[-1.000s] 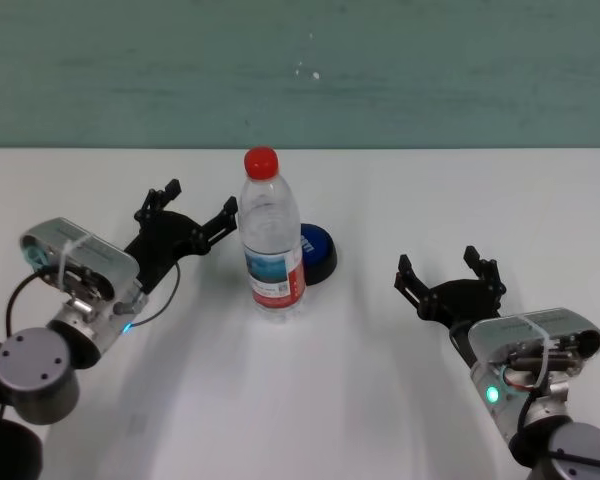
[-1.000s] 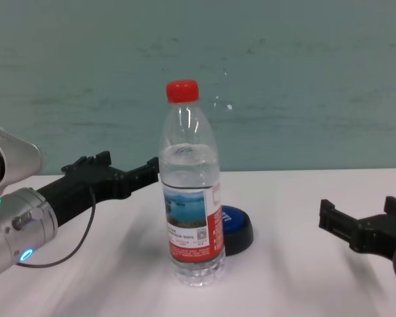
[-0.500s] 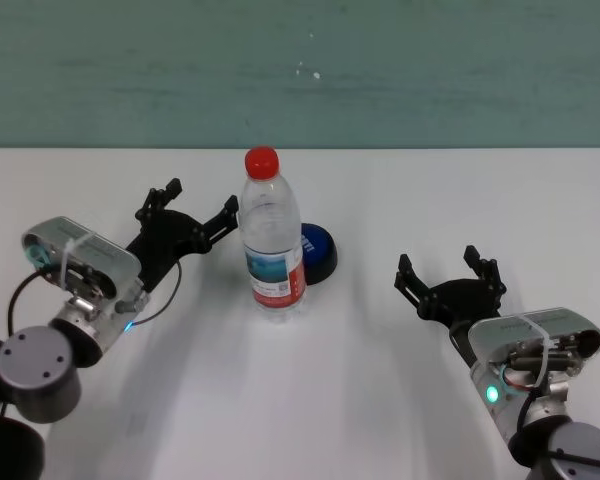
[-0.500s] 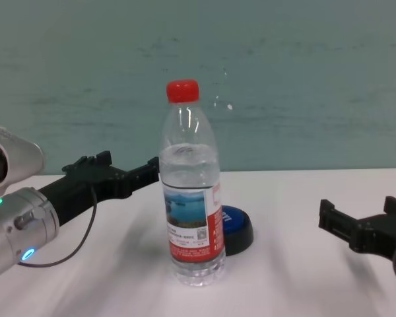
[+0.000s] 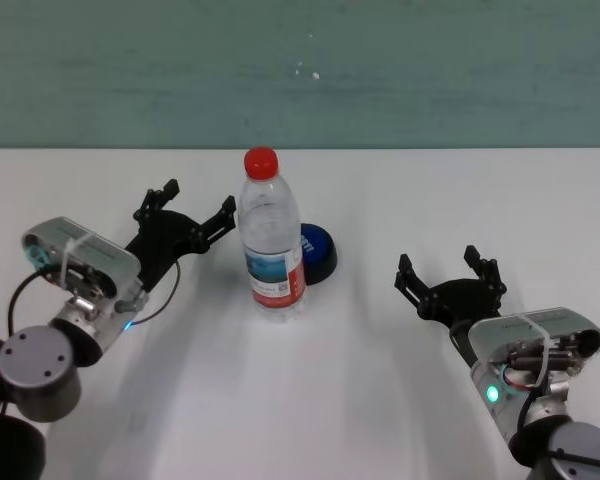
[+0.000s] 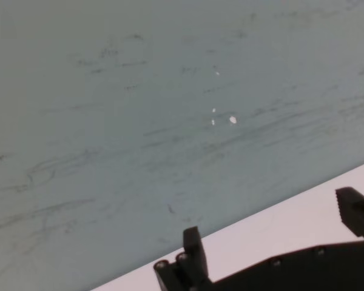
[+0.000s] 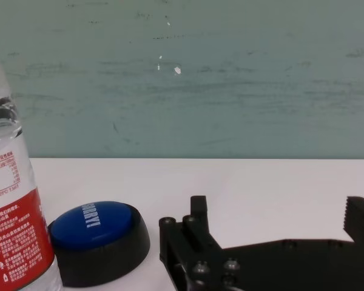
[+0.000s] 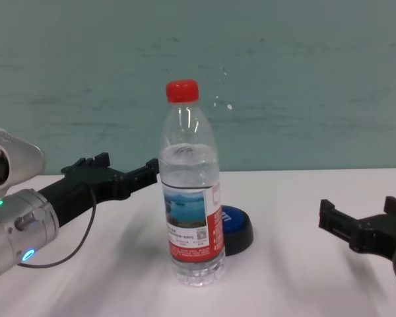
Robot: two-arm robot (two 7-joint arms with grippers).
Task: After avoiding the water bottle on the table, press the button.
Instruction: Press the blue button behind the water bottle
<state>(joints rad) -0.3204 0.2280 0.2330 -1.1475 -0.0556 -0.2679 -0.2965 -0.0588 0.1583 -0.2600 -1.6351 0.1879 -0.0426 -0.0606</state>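
Note:
The water bottle (image 5: pixel 272 240) stands upright mid-table, clear with a red cap and a red-and-white label; it also shows in the chest view (image 8: pixel 191 198) and at the edge of the right wrist view (image 7: pixel 12 212). The blue button (image 5: pixel 318 250) on its black base sits just behind and right of the bottle, partly hidden by it; it also shows in the chest view (image 8: pixel 237 224) and the right wrist view (image 7: pixel 97 233). My left gripper (image 5: pixel 192 203) is open, raised to the left of the bottle's upper half. My right gripper (image 5: pixel 448 266) is open, held raised at the right.
The white table (image 5: pixel 310 400) runs back to a teal wall (image 5: pixel 300 70). Bare tabletop lies in front of the bottle and between the bottle and the right gripper.
The left gripper has edged very slightly; the bottle, the button and the right arm have not moved.

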